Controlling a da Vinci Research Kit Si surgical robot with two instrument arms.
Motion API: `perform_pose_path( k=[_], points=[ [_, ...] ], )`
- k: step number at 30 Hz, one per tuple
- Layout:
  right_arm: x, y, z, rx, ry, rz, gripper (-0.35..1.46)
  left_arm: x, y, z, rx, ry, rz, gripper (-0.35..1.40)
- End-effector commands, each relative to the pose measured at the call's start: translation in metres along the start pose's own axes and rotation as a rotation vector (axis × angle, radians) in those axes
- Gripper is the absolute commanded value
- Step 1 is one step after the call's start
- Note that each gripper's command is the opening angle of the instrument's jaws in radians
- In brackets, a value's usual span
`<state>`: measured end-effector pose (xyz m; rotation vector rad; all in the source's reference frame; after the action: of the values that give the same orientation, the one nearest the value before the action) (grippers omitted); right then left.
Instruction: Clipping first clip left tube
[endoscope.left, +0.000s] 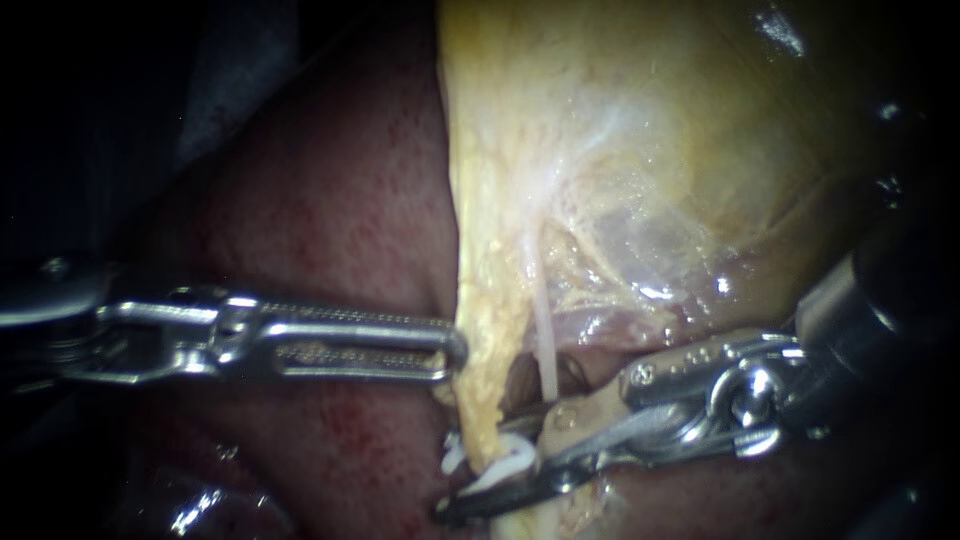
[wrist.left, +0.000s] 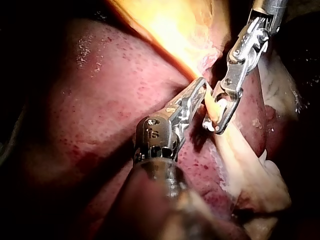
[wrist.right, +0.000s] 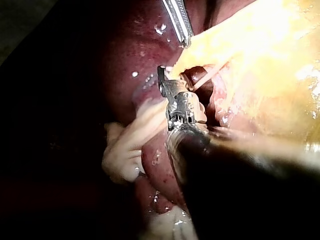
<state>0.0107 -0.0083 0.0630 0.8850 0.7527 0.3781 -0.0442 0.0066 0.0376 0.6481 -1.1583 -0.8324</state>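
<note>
Two instruments were in view: the left instrument (endoscope.left: 452, 350) and the right instrument (endoscope.left: 490, 470). Each ended in one end effector made of two jaws, four jaws in all. There was one liver (endoscope.left: 340, 200), dark red, and one gallbladder (endoscope.left: 650, 150), yellow. Two tubes ran down from the gallbladder: the thicker yellow left tube (endoscope.left: 482, 400) and one thin pale tube (endoscope.left: 545, 345) beside it. One white clip (endoscope.left: 512, 460) could be counted, sitting in the right instrument's end effector; both of its white ends showed, one on each side of the left tube.
</note>
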Motion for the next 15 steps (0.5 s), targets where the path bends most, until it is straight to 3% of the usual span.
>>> perform_pose_path(
  k=[1,15],
  points=[
    [0.0,0.0001,-0.0001,0.002,-0.002,-0.006,-0.07,0.0,0.0,0.0,0.0,0.0,0.0,-0.35],
    [0.0,0.0005,-0.0002,0.002,-0.002,-0.012,-0.13,0.0,0.0,0.0,0.0,0.0,0.0,-0.35]
  ],
)
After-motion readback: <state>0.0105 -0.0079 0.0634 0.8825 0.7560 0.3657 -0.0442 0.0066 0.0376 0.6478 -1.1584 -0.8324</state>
